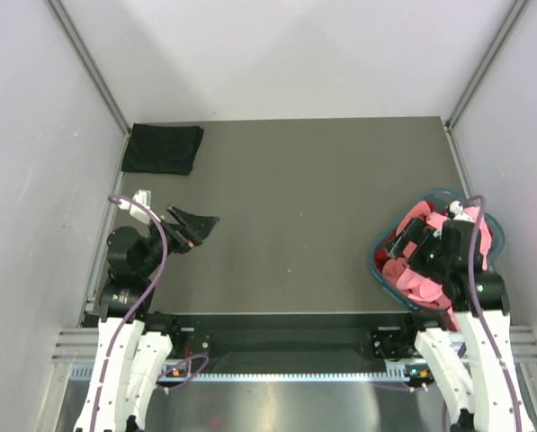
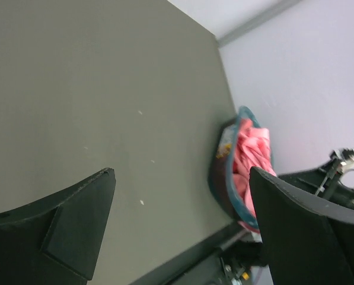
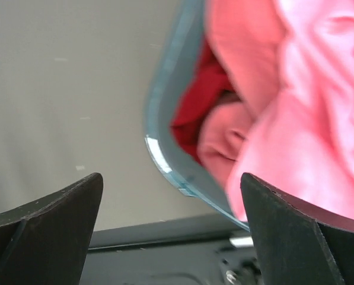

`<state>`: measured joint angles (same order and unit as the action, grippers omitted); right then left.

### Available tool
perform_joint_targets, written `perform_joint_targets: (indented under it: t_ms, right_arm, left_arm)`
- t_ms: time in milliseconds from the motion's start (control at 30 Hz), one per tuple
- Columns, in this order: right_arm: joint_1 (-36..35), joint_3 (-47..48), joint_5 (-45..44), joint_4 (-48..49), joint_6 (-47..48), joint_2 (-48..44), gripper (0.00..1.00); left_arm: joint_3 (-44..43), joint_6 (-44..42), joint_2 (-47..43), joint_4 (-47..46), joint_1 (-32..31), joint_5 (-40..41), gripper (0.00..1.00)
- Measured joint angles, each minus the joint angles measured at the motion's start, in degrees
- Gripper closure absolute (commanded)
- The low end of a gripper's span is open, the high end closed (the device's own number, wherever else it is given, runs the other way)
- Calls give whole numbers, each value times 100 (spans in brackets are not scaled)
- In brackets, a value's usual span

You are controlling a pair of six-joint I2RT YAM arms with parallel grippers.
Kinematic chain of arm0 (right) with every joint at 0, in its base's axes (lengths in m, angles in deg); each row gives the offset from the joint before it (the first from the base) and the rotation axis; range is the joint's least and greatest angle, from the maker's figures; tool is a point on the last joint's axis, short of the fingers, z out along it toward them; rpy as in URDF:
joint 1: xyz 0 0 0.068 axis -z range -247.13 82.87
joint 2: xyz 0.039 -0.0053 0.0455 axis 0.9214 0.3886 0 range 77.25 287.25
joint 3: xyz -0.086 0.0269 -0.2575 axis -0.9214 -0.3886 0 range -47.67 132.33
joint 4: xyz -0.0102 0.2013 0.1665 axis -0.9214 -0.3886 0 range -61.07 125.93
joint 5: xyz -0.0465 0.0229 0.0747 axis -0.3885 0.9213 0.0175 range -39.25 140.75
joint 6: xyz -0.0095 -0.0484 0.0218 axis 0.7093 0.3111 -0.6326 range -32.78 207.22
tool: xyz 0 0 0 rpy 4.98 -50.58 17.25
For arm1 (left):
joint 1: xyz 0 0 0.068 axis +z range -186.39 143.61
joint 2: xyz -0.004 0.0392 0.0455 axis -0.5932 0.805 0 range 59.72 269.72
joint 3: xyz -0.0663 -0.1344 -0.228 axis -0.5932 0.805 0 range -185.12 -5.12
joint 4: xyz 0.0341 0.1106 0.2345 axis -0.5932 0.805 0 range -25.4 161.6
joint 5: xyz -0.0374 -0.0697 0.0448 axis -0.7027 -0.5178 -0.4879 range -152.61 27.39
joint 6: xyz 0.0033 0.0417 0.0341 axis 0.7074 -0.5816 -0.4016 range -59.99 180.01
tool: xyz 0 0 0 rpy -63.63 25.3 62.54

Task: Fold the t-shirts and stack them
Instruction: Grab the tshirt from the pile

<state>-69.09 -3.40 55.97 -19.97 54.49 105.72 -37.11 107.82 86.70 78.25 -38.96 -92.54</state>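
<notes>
Fingers spread wide and empty on both arms. The right fingers (image 3: 52,219) hang over salmon pink soft cloth t-shirts (image 3: 307,119) and a red cloth t-shirt (image 3: 194,113), bunched in a round teal plastic basket (image 3: 159,119) at near right of the dark grey desk (image 1: 304,198). The left fingers (image 2: 76,219) are above bare desk, near left. A folded black cloth t-shirt (image 1: 163,148) lies flat in the far-left corner.

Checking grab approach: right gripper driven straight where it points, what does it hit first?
Probably the rim of the teal basket: the open right gripper is centred on it, with the red t-shirt and salmon pink t-shirt just inside. Depth is unclear; it might clear the rim onto cloth.
</notes>
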Motion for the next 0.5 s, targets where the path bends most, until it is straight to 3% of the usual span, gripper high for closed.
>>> perform_joint_targets:
  t_ms: [267,400,500]
  right_arm:
    - [2,1185,-1172,-1174,271,1856,0]
    - [61,1738,-1563,-1172,557,2662,9]
    - [223,2100,-1895,-1154,656,3174,12]
  left_arm:
    - [-586,-125,208,1436,7,1246,1]
    - [-586,105,407,2072,7,1228,1]
    - [-535,378,444,2282,7,756,1]
